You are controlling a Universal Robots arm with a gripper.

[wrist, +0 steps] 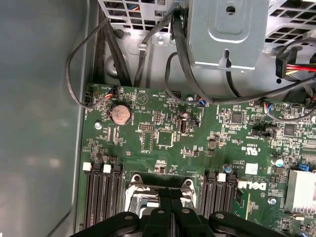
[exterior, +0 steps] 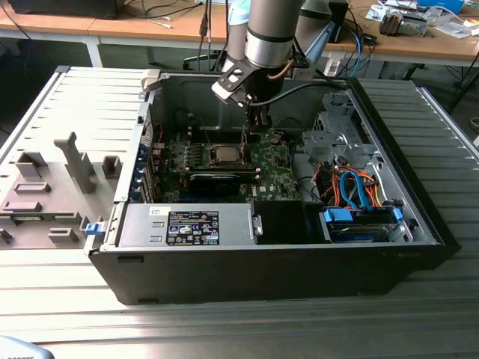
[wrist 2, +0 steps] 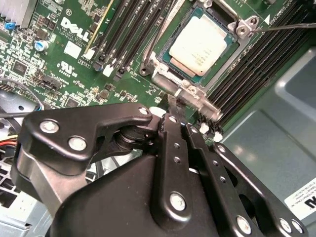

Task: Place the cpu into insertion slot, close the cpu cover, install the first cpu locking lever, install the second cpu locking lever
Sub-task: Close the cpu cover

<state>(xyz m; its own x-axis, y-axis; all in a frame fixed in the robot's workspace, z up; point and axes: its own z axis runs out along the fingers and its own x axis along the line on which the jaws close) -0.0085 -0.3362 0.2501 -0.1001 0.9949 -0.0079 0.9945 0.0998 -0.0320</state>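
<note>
Cpu (wrist 2: pixel 200 47): seated flat in the insertion slot (wrist: pixel 140 197), inside the open computer case (exterior: pixel 419 187).
Done: the placing step looks finished. The cpu cover (wrist 2: pixel 183 81) appears to stand raised beside the chip, leaving its edges uncovered, so I judge closing it not yet done.
Left: a thin locking lever (wrist 2: pixel 284 25) sticks out sideways past one corner of the insertion slot and looks unlatched. A second lever runs along the slot's opposite side, and I cannot tell whether it is hooked.
Facing: the silvery top points up, out of the case's open side.
Long axis: the chip is almost square. Its slightly longer side seems to run parallel to the memory slots (wrist 2: pixel 131 37) flanking the insertion slot.
Gripper (wrist 2: pixel 173 106): the fingers are drawn together with nothing visible between them. The tips sit right at the cover's edge tab, just beside the insertion slot, and contact looks likely but is not certain.
</note>
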